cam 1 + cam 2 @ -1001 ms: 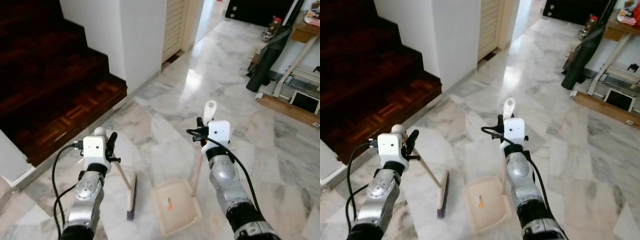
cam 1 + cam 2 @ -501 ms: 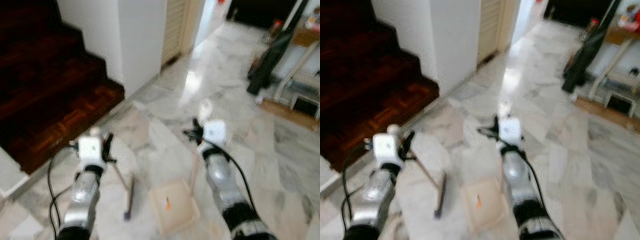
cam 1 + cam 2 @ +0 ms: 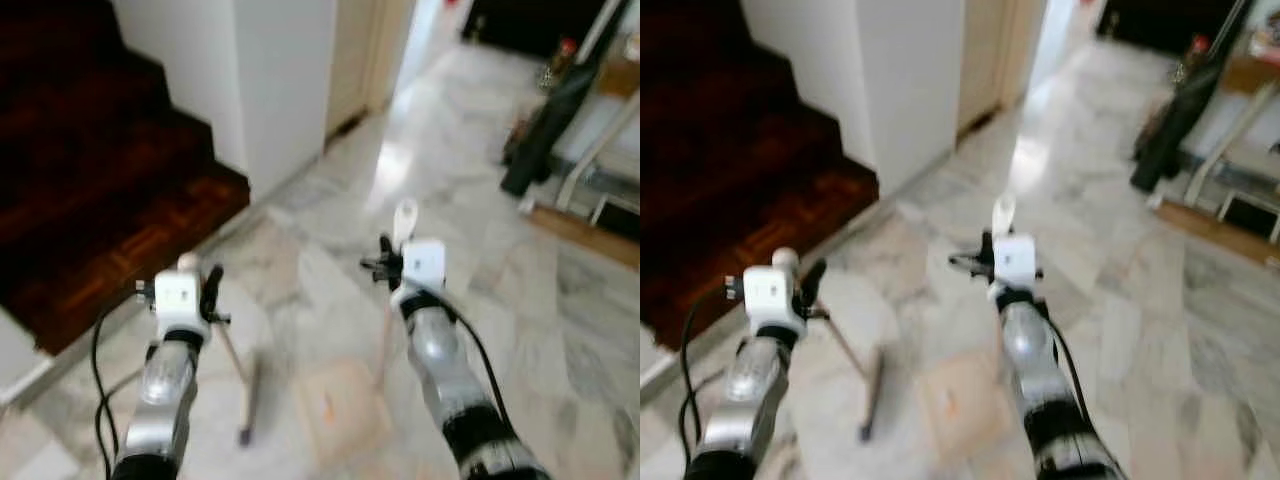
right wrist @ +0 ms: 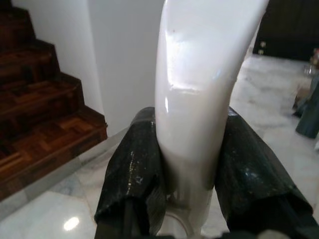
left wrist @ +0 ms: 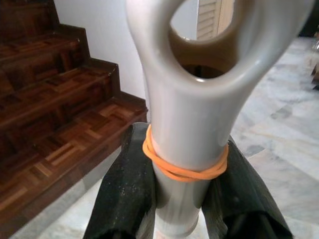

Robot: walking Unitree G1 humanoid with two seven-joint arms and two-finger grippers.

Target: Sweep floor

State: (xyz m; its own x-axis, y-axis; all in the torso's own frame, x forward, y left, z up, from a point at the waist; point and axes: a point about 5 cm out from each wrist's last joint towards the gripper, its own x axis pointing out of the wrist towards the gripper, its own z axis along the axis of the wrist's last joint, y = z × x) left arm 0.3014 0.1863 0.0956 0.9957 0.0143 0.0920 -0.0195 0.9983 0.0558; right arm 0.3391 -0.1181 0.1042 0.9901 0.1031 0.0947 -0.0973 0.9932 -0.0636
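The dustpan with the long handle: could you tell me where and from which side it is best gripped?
Grip the dustpan near the top of its upright handle, just below the hanging loop, from the side, fingers flanking it, as the right end effector does; the tray hangs level below.

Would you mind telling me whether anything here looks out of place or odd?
One small oddity: an orange rubber band is wrapped around the broom handle held by the left gripper. Otherwise nothing stands out.

Open floor: marble floor [image 3: 470, 200], centre to upper right
Obstacles: stairs [image 3: 90, 200] upper left; white wall [image 3: 285, 80] upper centre
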